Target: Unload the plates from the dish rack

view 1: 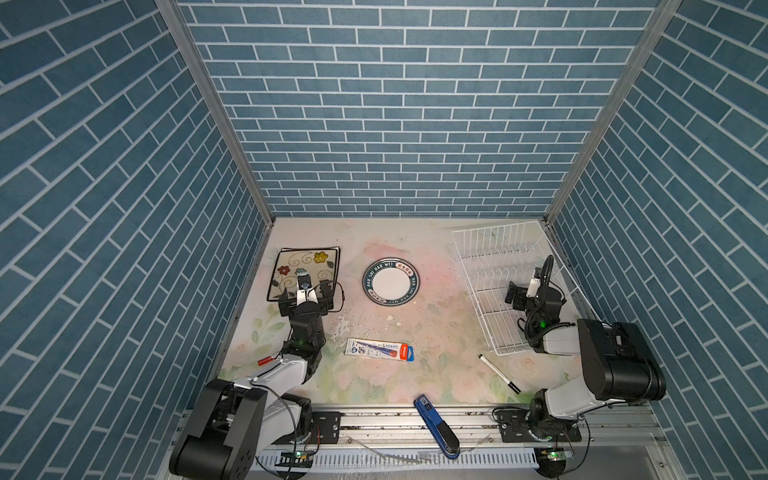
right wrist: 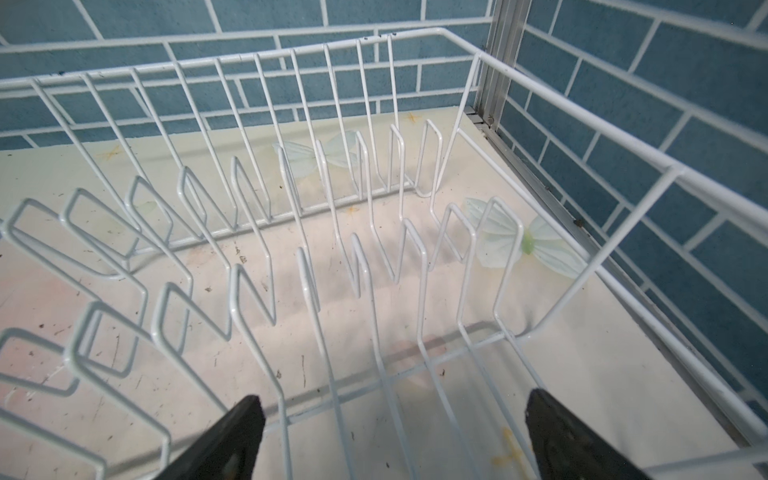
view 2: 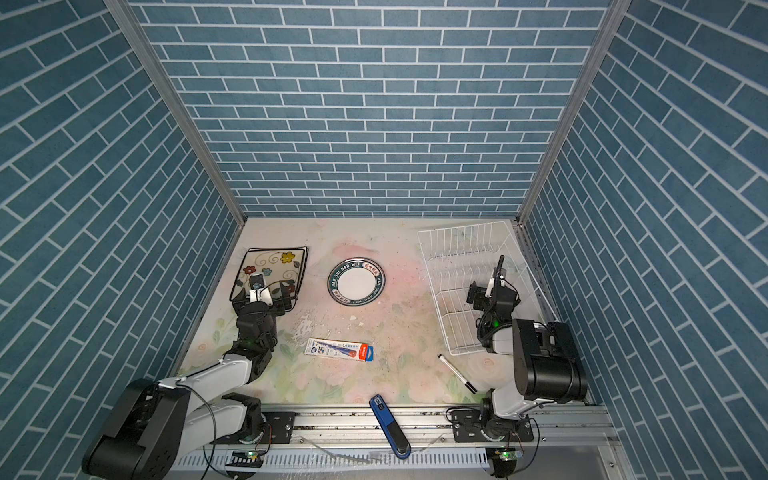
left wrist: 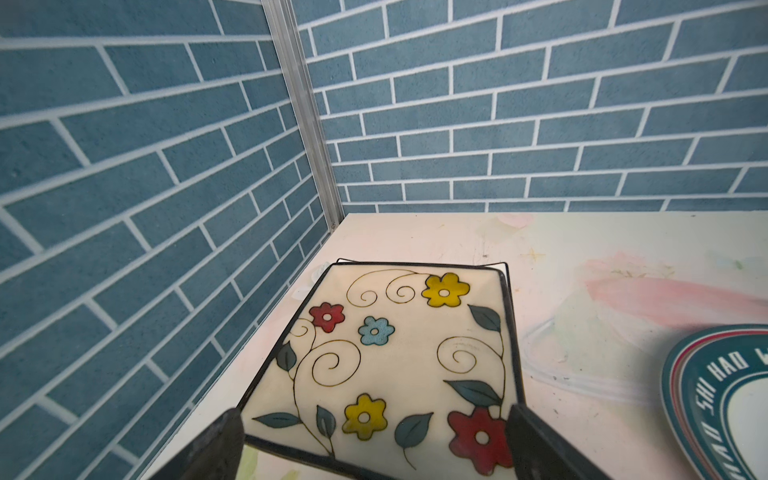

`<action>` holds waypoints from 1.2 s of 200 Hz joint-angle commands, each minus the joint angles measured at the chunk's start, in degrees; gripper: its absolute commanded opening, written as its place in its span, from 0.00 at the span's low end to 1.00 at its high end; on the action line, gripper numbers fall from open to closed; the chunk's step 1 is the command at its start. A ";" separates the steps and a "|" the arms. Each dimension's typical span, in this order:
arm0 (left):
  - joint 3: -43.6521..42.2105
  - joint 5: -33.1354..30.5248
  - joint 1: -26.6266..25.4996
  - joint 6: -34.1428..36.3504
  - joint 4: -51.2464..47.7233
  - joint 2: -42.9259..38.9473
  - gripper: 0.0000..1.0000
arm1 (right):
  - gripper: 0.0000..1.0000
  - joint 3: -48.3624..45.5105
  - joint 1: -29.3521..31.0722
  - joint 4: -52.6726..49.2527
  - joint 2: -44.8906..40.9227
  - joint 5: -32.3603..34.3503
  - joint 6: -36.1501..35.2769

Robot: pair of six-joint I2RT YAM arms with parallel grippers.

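The open left end effector (view 1: 306, 293) could scrape the flowered square plate (left wrist: 399, 353), and the open right end effector (right wrist: 388, 436) could snag on prongs (right wrist: 307, 282) of the dish rack (right wrist: 457, 33).

Marker (view 1: 498, 372), blue stapler (view 1: 436, 428), pen packet (view 1: 380, 350)

Top views: looking down from high at the front, facing the back wall (view 1: 395, 124), both covering the whole table (view 1: 436, 328).
Left wrist: looking low and close across the flowered plate (left wrist: 395, 353) toward the left back corner (left wrist: 307, 124).
Right wrist: looking close into the dish rack (right wrist: 677, 169) toward the right back corner (right wrist: 498, 62).
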 commanded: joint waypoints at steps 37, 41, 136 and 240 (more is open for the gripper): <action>2.47 -1.43 1.80 2.25 7.88 9.31 1.00 | 0.99 2.36 -0.20 -1.44 0.39 0.15 -1.87; 2.18 -1.47 1.97 2.31 9.90 10.58 1.00 | 0.99 2.27 -0.22 -1.43 0.38 0.14 -1.87; 2.89 5.16 3.40 3.01 15.03 18.78 1.00 | 0.99 2.38 -0.20 -1.43 0.38 0.25 -1.87; 9.34 12.93 9.22 -1.83 2.69 20.55 1.00 | 0.99 2.36 -0.20 -1.43 0.38 0.16 -1.87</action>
